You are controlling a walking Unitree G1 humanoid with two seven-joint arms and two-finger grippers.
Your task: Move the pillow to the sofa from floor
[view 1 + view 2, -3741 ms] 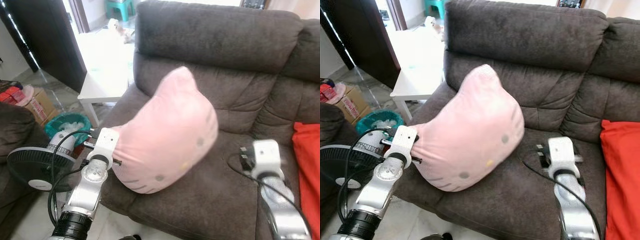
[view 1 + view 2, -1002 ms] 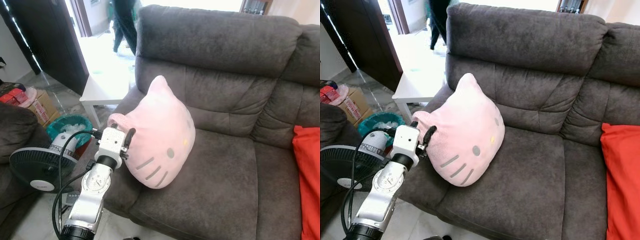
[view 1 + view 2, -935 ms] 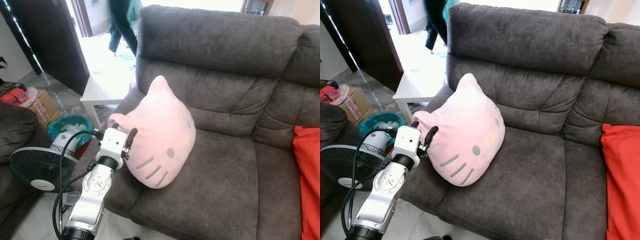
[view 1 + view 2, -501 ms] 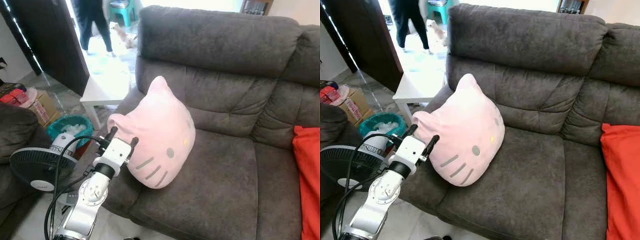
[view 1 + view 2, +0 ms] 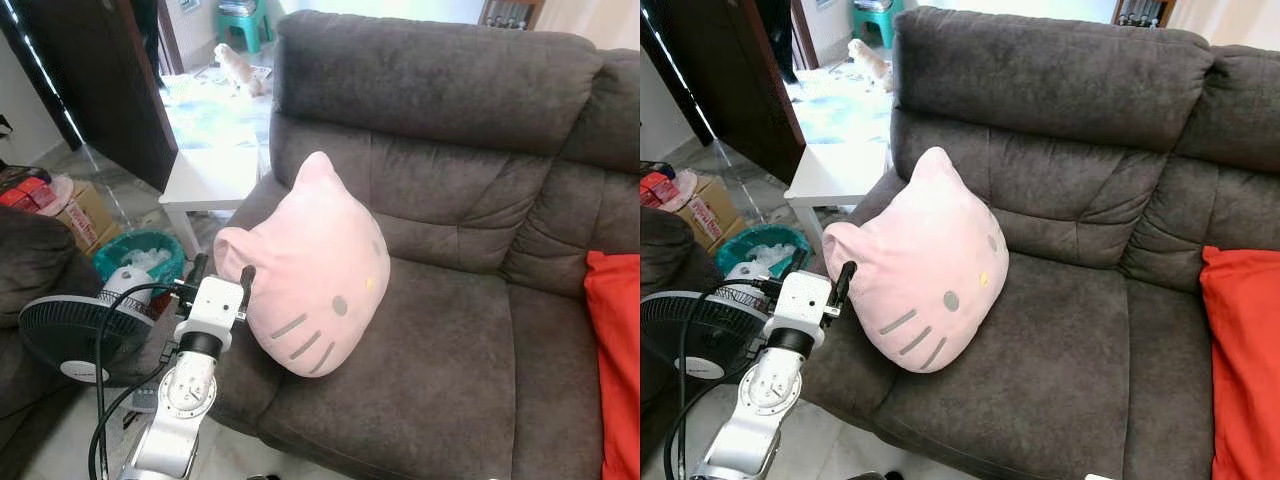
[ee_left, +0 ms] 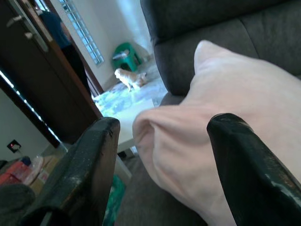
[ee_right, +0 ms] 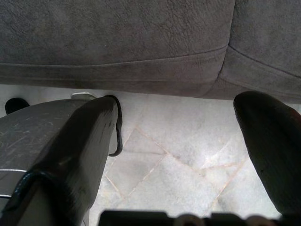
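Observation:
The pink cat-face pillow [image 5: 310, 270] leans upright on the left seat of the grey sofa [image 5: 450, 360], against the armrest. My left gripper [image 5: 222, 272] is open just left of the pillow's lower ear. In the left wrist view that ear of the pillow [image 6: 221, 113] bulges between the two spread fingers [image 6: 91, 169], and I cannot tell if they touch it. My right gripper [image 7: 181, 101] hangs low and open, facing the sofa's front bottom edge [image 7: 141, 70] and the tiled floor [image 7: 174, 174].
A white side table [image 5: 212, 175] stands left of the sofa, with a teal bin [image 5: 140, 255], a black fan [image 5: 70, 335] and a cardboard box [image 5: 78, 210] nearby. A red cushion [image 5: 615, 350] lies on the right seat. A dog [image 5: 237, 65] and a person [image 6: 51, 26] are by the doorway.
The pillow, held up in the air earlier, now rests on the seat. My left gripper has let go and drawn back to the left. The right arm has dropped low. The person walked left, partly behind the door.

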